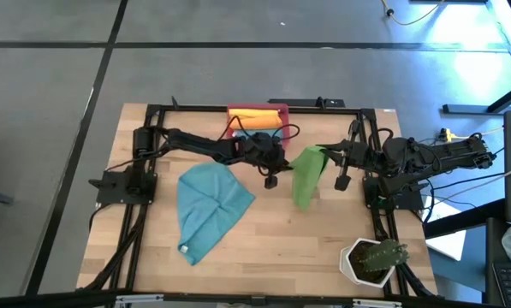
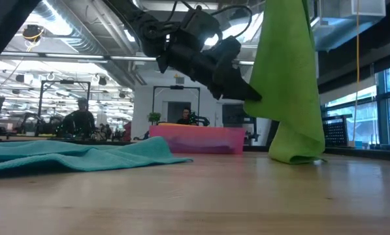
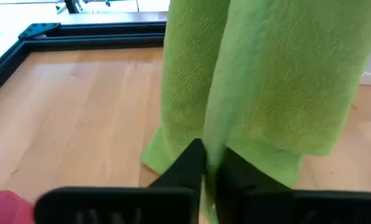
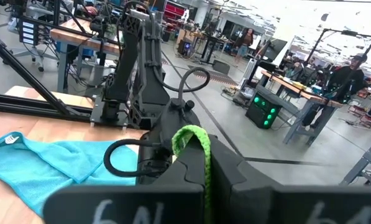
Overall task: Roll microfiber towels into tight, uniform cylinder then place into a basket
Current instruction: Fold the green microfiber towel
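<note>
The right gripper (image 4: 204, 171) is holding a soft green microfiber towel (image 1: 307, 175) aloft, its two dark fingers pressed together on the cloth's top edge, so a small green loop is poking up just above the fingertips in the right wrist view. From that pinch the green towel is hanging straight down in a long fold, and its lower end is resting bunched on the pale wooden table (image 1: 281, 244).

The left gripper (image 3: 205, 171) is reaching in from the other side, lower down on the same cloth. Its fingers are closing tight on a vertical fold of the hanging green towel, with the fabric running up between the two tips and spreading wide above them.

A teal-blue microfiber towel (image 1: 208, 205) is lying flat and open on the table, well apart from both pairs of fingers, on the left arm's side. The shallow red-pink plastic basket (image 1: 282, 109) is sitting at the table's far edge, behind the left gripper, with rolled yellow and orange towels (image 1: 255, 117) lying inside it. A white hexagonal plant pot (image 1: 358, 265) is standing near the table's front corner on the right arm's side.
</note>
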Robot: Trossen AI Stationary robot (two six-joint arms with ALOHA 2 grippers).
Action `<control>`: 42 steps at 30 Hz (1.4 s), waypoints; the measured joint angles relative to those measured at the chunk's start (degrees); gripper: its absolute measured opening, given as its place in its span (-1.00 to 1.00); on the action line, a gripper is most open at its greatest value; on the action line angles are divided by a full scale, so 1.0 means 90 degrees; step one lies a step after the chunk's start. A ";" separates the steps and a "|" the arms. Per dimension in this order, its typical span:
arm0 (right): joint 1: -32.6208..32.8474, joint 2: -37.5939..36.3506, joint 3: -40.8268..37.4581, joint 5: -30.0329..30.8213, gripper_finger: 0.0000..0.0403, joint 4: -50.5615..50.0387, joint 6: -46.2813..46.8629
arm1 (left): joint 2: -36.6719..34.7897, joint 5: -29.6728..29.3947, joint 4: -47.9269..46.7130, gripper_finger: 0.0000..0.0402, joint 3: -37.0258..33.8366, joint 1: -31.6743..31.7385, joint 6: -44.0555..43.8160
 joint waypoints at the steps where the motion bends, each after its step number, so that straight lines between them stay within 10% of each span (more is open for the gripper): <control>1: 0.0000 0.0000 0.0000 0.0000 -1.00 0.0000 -0.0007 | -0.0061 0.0030 -0.0062 -0.95 0.0000 0.0018 -0.0001; 26: -0.0027 -0.0046 0.0461 0.0931 -0.98 -0.0163 -0.0511 | -0.3920 -0.2519 -0.2991 -1.00 0.0005 0.0152 0.1679; 42: -0.0734 0.0017 0.0464 0.0957 -0.97 -0.0232 -0.0838 | -0.4398 -0.2635 -0.3303 -1.00 0.0002 0.0733 0.2047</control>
